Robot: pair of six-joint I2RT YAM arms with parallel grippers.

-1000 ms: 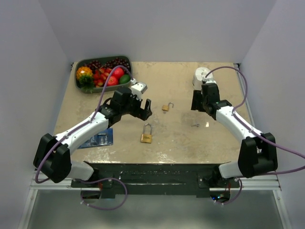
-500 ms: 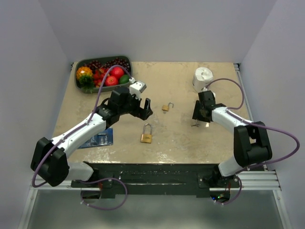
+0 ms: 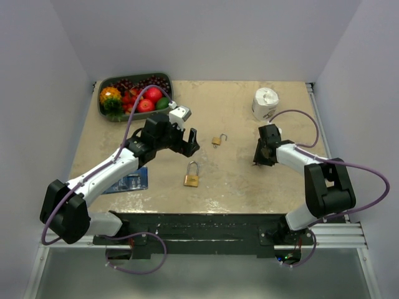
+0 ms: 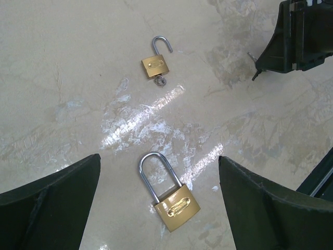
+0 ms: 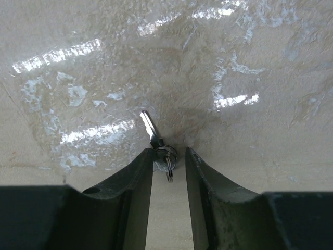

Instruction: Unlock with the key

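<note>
The key [image 5: 155,136] lies on the glossy beige tabletop [image 3: 234,184] — white walls [image 3: 206,37] around.

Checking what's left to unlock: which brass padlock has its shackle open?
The smaller brass padlock, its steel shackle swung free; the larger brass padlock has its shackle closed.

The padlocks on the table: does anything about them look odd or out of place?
Yes, one thing. The smaller padlock, the one farther back, lies with its shackle swung open and something small and metallic at its base. The larger padlock has its shackle shut. Nothing looks spilled or broken.
</note>
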